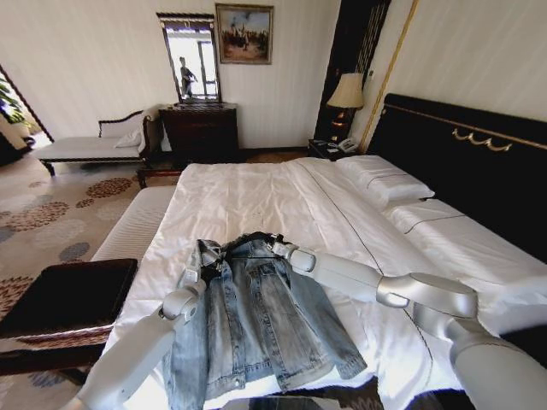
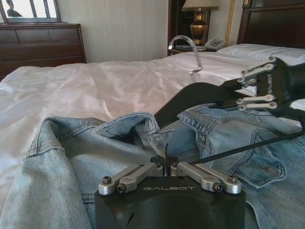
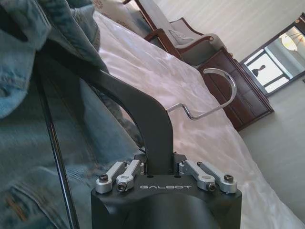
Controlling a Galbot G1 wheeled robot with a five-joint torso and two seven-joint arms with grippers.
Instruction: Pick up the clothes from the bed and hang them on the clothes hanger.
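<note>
The clothes, a light-blue denim jacket (image 1: 256,325), lie spread on the bed (image 1: 256,196) near its front edge. Both grippers meet at the collar. My right gripper (image 1: 272,246) is shut on the thick black arm of the clothes hanger (image 3: 143,109), just below the metal hook (image 3: 224,90). In the left wrist view that hanger arm (image 2: 200,93) slopes down into the jacket's collar (image 2: 133,126). At the jacket's left shoulder, my left gripper (image 2: 167,164) is shut where the hanger's thin lower bar ends. The rest of the hanger is hidden under the denim.
A dark low table (image 1: 68,295) stands left of the bed's front corner, with a pale padded bench (image 1: 128,226) behind it. White pillows (image 1: 385,179) and the black headboard (image 1: 461,162) lie to the right. A dresser (image 1: 201,132) and a chaise (image 1: 85,145) stand by the far wall.
</note>
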